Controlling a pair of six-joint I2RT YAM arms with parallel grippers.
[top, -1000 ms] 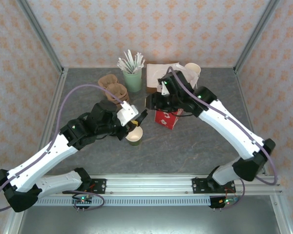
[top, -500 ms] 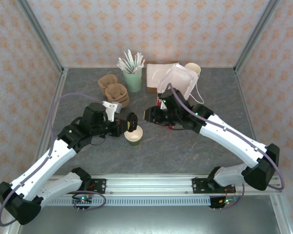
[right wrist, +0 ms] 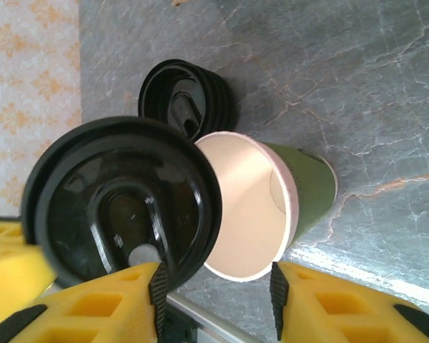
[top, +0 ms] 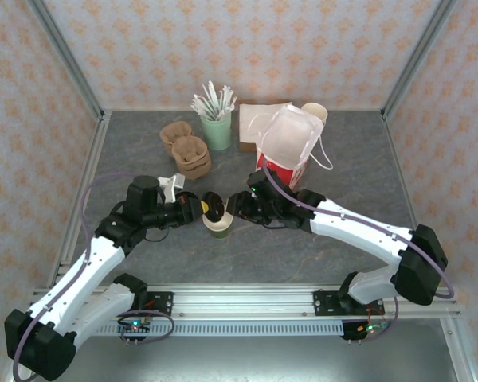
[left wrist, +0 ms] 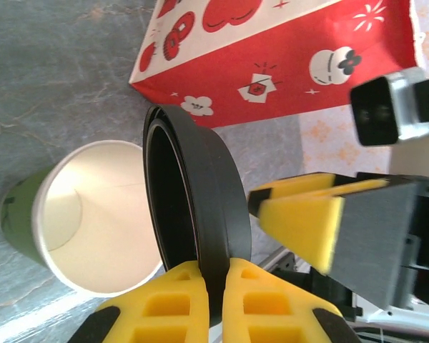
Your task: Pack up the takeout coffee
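Your left pincer (left wrist: 213, 275) clamps the one black lid (left wrist: 200, 193) on edge at the rim of the one open green cup (top: 219, 226). Your right pincer (top: 236, 208) stands parted at the cup's 2 o'clock, seemingly not touching. One red bag (top: 285, 169) crowds 1 o'clock; bare table (top: 303, 259) lies toward 6.

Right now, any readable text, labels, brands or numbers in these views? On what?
No words or numbers can be read in any view.
red printed box: white pictures only (flowers, a round face, circles), no letters.
green paper cup: a dark mark on its side, too small to read.
black lid: raised moulding, nothing legible.
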